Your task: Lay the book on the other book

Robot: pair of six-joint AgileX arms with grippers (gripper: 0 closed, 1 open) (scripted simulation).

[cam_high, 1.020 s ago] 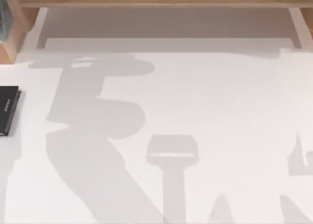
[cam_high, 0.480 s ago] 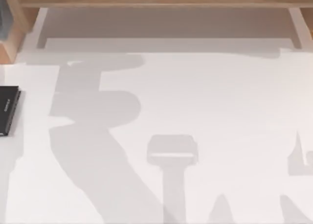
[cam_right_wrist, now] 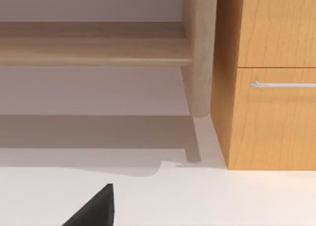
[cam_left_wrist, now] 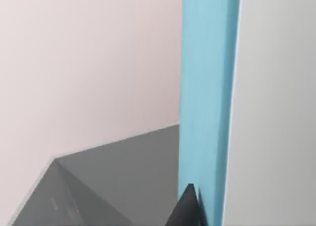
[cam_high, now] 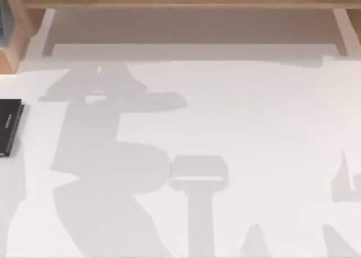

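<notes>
Teal-blue book (cam_left_wrist: 207, 102) hangs upright in our left gripper (cam_left_wrist: 190, 208), whose dark fingers look clamped on its lower edge, while the black book (cam_high: 9, 127) lies flat at the far left of the white surface (cam_high: 237, 117). We should carry it over level and lower it squarely. Our right gripper (cam_right_wrist: 94, 208) sits parked near a wooden drawer unit (cam_right_wrist: 269, 78); whether its fingers are apart, we cannot tell.

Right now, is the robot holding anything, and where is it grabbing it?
Yes. The left gripper holds the teal-blue book on edge, its jaws pinching the book's end nearest the wrist. The right gripper shows nothing held.
</notes>
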